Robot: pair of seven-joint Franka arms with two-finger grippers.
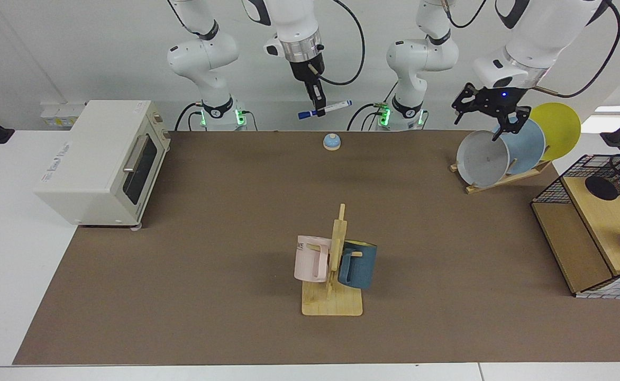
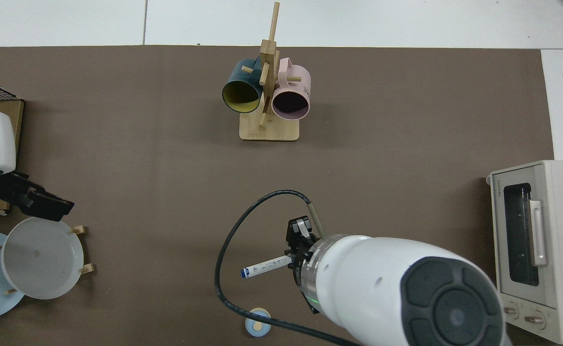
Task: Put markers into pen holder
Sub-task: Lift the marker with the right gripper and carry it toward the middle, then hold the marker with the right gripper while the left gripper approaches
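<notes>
My right gripper [image 1: 318, 107] hangs high over the back middle of the mat, shut on the white marker [image 1: 327, 109]. The marker lies nearly level, with its blue cap toward the oven side. From above, that marker [image 2: 266, 266] sticks out of the right gripper [image 2: 295, 257], which the arm largely covers. The black mesh pen holder [image 1: 618, 177] rests tilted on the wooden shelf at the far right of the facing view; the top view does not show it. Above the plate rack, my left gripper [image 1: 479, 119] hovers open and holds nothing; in the top view the left gripper [image 2: 46, 204] is dark.
A white toaster oven [image 1: 103, 159] stands at one end of the brown mat. A mug tree [image 1: 334, 264] with pink and blue mugs occupies the front middle. A small blue bell [image 1: 331, 141] sits below the marker. Plates [image 1: 505, 151] lean in a rack beside the wire shelf [image 1: 580, 233].
</notes>
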